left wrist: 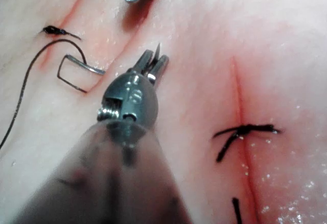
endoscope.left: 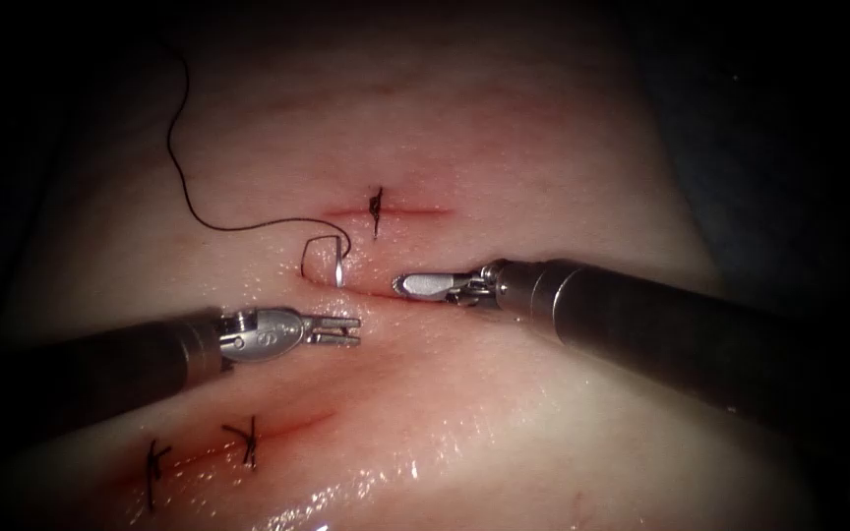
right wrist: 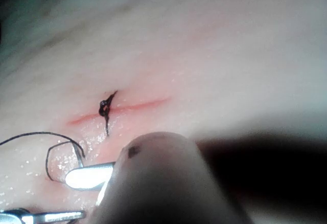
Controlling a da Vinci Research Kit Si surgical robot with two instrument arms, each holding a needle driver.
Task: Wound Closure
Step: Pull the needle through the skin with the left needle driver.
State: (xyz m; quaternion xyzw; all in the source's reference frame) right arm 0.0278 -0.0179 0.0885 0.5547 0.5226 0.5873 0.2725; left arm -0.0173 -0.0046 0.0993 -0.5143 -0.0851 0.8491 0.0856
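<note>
I count two tools: my left tool (endoscope.left: 346,329) and my right tool (endoscope.left: 415,284). There is one needle (endoscope.left: 339,267) and one thread (endoscope.left: 209,222). Three tied stitches: one (endoscope.left: 377,206), two (endoscope.left: 248,440), three (endoscope.left: 154,470).

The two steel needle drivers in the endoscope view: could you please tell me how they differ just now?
The left arm's steel needle driver comes in from the picture's left with jaws slightly parted; the right arm's steel needle driver comes in from the right with jaws closed. The left one lies below the curved steel needle, the right one beside it. Both hold nothing; the needle stands in the pale tissue.
</note>
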